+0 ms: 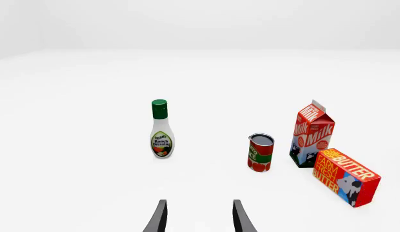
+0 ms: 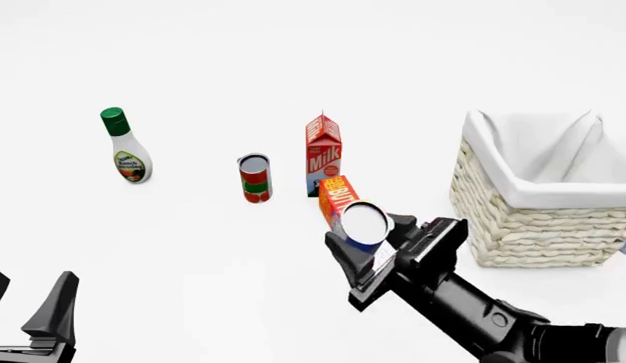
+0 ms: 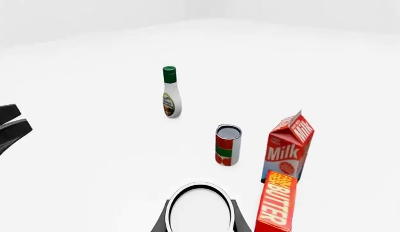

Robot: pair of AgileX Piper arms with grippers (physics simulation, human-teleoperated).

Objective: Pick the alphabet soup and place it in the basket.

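Note:
My right gripper (image 2: 367, 236) is shut on the alphabet soup (image 2: 364, 221). From the front I see mostly its silver-white top and a sliver of dark blue label below. The can is held just in front of the butter box and left of the basket (image 2: 525, 227), a large cream wicker box with white lining at the right. In the right wrist view the alphabet soup's round top (image 3: 200, 209) sits between the two fingers of the right gripper (image 3: 200, 221). My left gripper (image 2: 31, 299) is open and empty at the near left, its fingers (image 1: 160, 217) spread apart.
A ranch dressing bottle (image 2: 125, 147) stands at the far left. A red and green can (image 2: 255, 178), a milk carton (image 2: 323, 155) and a butter box (image 2: 336, 195) stand in the middle, behind the held can.

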